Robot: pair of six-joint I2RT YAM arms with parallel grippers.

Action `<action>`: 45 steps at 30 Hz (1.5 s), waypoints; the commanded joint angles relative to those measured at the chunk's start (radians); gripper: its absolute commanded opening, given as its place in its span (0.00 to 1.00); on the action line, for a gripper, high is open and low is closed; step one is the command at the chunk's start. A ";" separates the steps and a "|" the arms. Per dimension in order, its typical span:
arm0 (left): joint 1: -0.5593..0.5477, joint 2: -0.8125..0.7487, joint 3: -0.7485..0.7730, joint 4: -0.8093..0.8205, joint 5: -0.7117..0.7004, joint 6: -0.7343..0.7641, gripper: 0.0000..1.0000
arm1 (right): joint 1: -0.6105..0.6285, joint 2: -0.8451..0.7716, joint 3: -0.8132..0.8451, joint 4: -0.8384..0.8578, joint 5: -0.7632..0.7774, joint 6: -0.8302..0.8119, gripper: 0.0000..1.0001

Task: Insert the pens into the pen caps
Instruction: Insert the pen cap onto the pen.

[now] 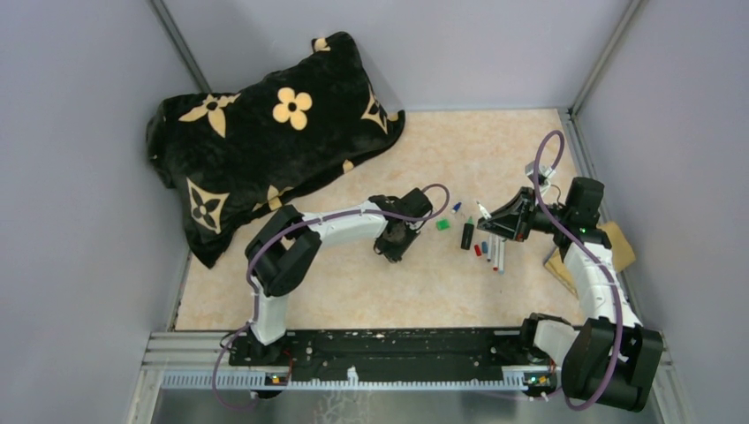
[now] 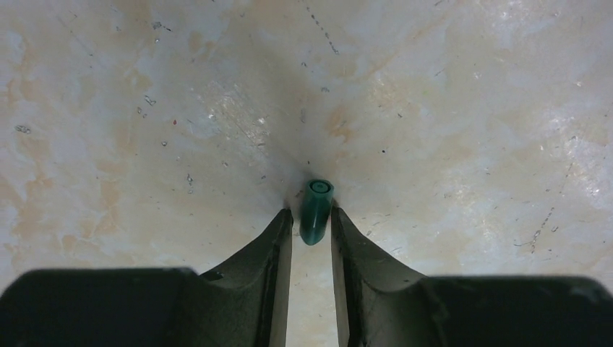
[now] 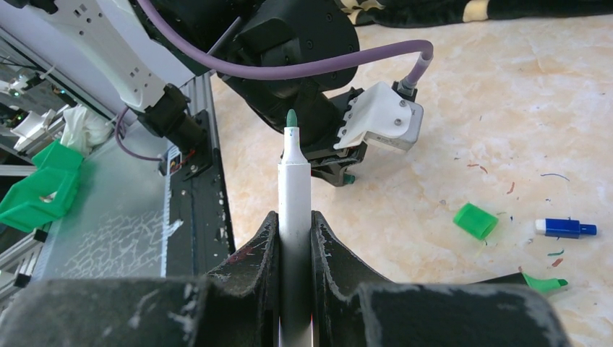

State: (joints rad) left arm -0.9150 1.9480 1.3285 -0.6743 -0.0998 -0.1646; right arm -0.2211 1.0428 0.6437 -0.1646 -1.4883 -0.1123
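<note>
Top view, left claw (image 1: 395, 240): low over the surface (image 1: 353, 300), just left of the green cap (image 1: 442, 225).
Top view, right claw (image 1: 491, 219): raised to the right of the green cap, carrying a white pen (image 1: 481, 210).
Top view, loose pens (image 1: 490, 253): lying right of the green cap, with a black pen (image 1: 467, 234) nearest to it.
Left wrist view, teal cap (image 2: 316, 210): on the surface between the fingertips (image 2: 278, 238), its open mouth at the far end.
Left wrist view, claw state: the jaws stand a little apart. A sliver of light shows beside the teal cap, so nothing looks clamped.
Right wrist view, claw state: clamped on the white pen's barrel. The green nib points at the left claw, and the green cap lies off to the right of that line.
Risk, loose cap: unclamped, the teal cap would likely skid or tip when the nib pushes on it.
Risk, aim: the nib sits high and the cap's mouth faces elsewhere, so a straight push may strike the left claw.
Risk, match: I cannot tell whether the teal cap belongs to this pen.
</note>
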 commanded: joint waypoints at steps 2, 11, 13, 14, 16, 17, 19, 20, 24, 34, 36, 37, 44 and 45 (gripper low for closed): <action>0.017 0.102 -0.026 -0.045 0.063 0.006 0.29 | -0.011 -0.012 0.051 0.028 -0.032 -0.020 0.00; 0.019 0.117 -0.007 -0.037 0.078 0.005 0.32 | -0.010 -0.012 0.051 0.028 -0.036 -0.019 0.00; 0.019 0.125 0.005 -0.040 0.076 0.008 0.32 | -0.011 -0.011 0.051 0.028 -0.037 -0.019 0.00; 0.019 0.128 0.010 -0.042 0.075 0.011 0.32 | -0.010 -0.011 0.051 0.028 -0.037 -0.018 0.00; 0.019 0.136 0.023 -0.046 0.072 0.014 0.33 | -0.011 -0.012 0.051 0.028 -0.038 -0.020 0.00; 0.019 0.140 0.026 -0.048 0.073 0.016 0.33 | -0.010 -0.011 0.051 0.028 -0.037 -0.020 0.00; 0.019 0.144 0.030 -0.047 0.074 0.020 0.33 | -0.010 -0.011 0.051 0.028 -0.037 -0.020 0.00; 0.018 0.145 0.031 -0.047 0.074 0.021 0.33 | -0.010 -0.011 0.051 0.028 -0.036 -0.020 0.00; 0.019 0.151 0.036 -0.048 0.069 0.023 0.33 | -0.011 -0.012 0.052 0.029 -0.039 -0.020 0.00; 0.018 0.164 0.083 -0.054 0.061 0.036 0.31 | -0.011 -0.011 0.050 0.030 -0.040 -0.019 0.00; 0.018 0.163 0.085 -0.053 0.060 0.037 0.31 | -0.011 -0.013 0.050 0.029 -0.040 -0.020 0.00; 0.018 0.163 0.085 -0.053 0.058 0.037 0.31 | -0.011 -0.012 0.050 0.029 -0.040 -0.020 0.00; 0.018 0.149 0.089 -0.043 0.049 0.034 0.33 | -0.011 -0.011 0.050 0.030 -0.040 -0.020 0.00; 0.017 0.147 0.090 -0.041 0.046 0.034 0.33 | -0.010 -0.012 0.050 0.030 -0.040 -0.020 0.00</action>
State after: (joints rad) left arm -0.9005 2.0224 1.4403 -0.7879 -0.0624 -0.1364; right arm -0.2211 1.0428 0.6437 -0.1646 -1.4948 -0.1123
